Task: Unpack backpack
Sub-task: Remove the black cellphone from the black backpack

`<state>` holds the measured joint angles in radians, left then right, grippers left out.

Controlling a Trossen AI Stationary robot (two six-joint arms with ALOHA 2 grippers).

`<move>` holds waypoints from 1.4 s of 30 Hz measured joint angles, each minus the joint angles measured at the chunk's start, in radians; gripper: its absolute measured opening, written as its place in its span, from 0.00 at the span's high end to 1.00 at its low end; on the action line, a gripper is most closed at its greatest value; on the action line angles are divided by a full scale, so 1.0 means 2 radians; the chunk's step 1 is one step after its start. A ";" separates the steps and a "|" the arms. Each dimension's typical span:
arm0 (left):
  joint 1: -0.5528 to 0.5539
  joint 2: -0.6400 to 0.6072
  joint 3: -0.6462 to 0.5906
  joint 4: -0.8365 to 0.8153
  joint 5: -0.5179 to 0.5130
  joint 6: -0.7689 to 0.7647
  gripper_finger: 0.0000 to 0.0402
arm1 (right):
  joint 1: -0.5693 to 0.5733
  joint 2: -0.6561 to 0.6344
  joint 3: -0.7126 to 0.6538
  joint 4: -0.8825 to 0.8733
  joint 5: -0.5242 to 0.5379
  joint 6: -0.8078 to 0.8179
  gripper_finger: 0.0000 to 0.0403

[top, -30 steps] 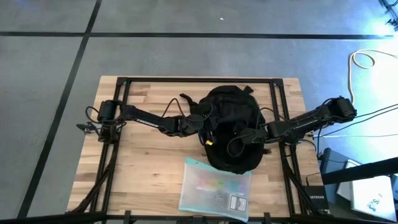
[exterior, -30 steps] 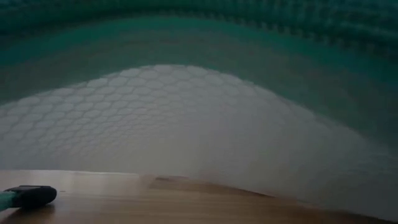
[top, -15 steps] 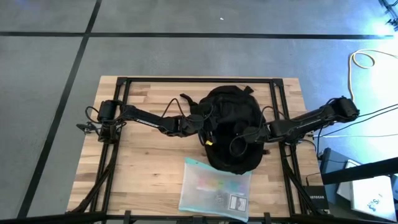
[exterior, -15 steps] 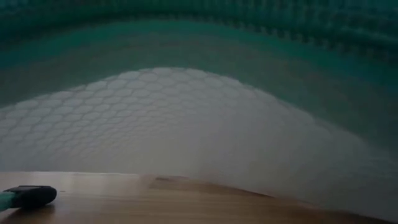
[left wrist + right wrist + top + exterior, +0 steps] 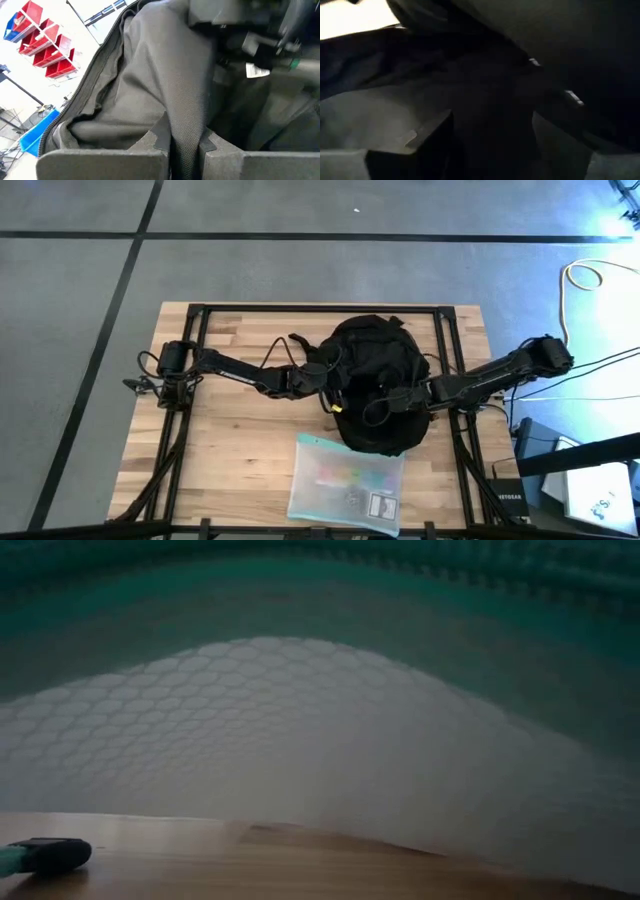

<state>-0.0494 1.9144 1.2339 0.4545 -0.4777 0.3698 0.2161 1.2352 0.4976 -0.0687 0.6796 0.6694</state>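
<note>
Left end effector of mine clamps the backpack rim, so I should hold it taut while my parted right end effector reaches inside.

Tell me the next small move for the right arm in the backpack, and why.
Probably ease the right gripper deeper into the backpack and feel for an item. Its fingers stand apart in the dark interior with nothing between them, while the left gripper is shut on the backpack's fabric, holding it open. The pouch already lies on the table.
</note>
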 joint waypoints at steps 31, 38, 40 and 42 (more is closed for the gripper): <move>-0.006 0.000 -0.003 -0.050 -0.012 -0.039 0.98 | -0.104 0.189 0.056 0.095 -0.049 -0.196 0.41; -0.006 -0.005 0.001 -0.014 0.003 -0.038 0.98 | -0.090 0.187 0.026 0.227 -0.113 -0.211 0.78; -0.007 -0.007 0.001 -0.017 0.006 -0.038 0.98 | -0.084 0.187 0.003 0.297 -0.112 -0.216 0.92; -0.009 -0.013 0.001 -0.022 0.010 -0.037 0.98 | -0.085 0.186 -0.019 0.343 -0.105 -0.212 0.97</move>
<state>-0.0678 1.8884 1.2366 0.4096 -0.4579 0.2950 0.0469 1.6077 0.4588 0.6180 0.4701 0.2457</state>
